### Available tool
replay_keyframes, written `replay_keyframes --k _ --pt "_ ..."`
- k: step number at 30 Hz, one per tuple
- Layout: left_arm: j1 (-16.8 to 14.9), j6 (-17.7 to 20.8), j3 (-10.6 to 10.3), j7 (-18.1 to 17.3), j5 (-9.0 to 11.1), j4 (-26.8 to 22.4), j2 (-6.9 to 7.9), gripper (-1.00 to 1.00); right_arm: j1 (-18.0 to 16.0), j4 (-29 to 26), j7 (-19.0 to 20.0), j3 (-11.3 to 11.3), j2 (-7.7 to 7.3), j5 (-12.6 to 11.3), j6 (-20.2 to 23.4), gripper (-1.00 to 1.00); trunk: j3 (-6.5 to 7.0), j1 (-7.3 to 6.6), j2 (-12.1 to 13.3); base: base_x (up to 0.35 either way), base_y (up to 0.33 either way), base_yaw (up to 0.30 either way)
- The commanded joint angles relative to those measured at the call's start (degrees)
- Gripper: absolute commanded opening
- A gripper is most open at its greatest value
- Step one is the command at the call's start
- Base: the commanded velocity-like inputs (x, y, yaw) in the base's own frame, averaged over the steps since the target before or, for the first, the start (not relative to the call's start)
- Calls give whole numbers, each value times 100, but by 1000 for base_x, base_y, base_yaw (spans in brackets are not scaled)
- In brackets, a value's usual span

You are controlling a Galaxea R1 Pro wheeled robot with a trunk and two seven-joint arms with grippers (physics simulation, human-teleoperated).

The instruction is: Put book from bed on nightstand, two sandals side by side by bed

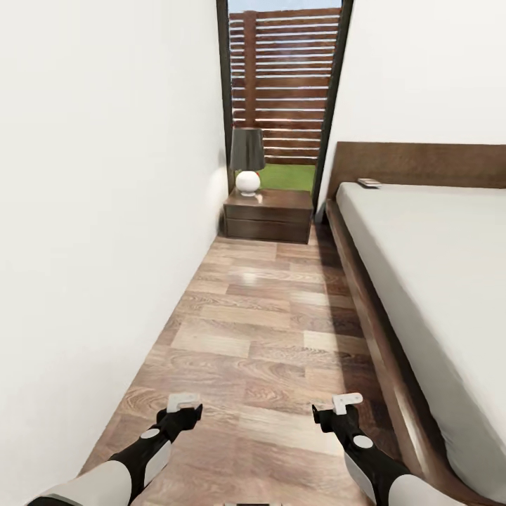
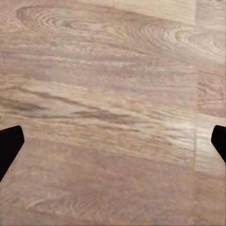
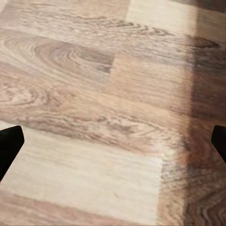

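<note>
Left gripper (image 1: 184, 403) and right gripper (image 1: 346, 403): fingers spread wide, nothing held, both low over the wood-plank floor (image 1: 260, 330). Beyond them, nightstand (image 1: 268, 214) at the aisle's far end, lamp (image 1: 247, 160) on top. Bed (image 1: 436, 267) along the right side; small flat object, likely the book (image 1: 369, 183), lying on the mattress near the headboard. Sandals not located. Judged: nothing moved yet, all placements left to do.
</note>
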Motion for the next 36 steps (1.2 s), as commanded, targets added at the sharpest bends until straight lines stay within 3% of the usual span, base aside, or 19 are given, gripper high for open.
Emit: replay_keyframes --k 1,12,36 --pt "-4 -24 -45 -7 60 8 1 100 -4 2 -31 50 -3 -47 -17 100 -5 2 -2 294 192 -34" --pt "-4 -23 -52 -9 52 8 1 100 -4 1 -25 52 -3 -46 -17 100 -5 2 -2 301 172 -62" --pt "-4 -24 -45 0 58 8 1 100 -4 0 -29 52 4 -44 -17 100 -5 2 -2 329 13 -96"
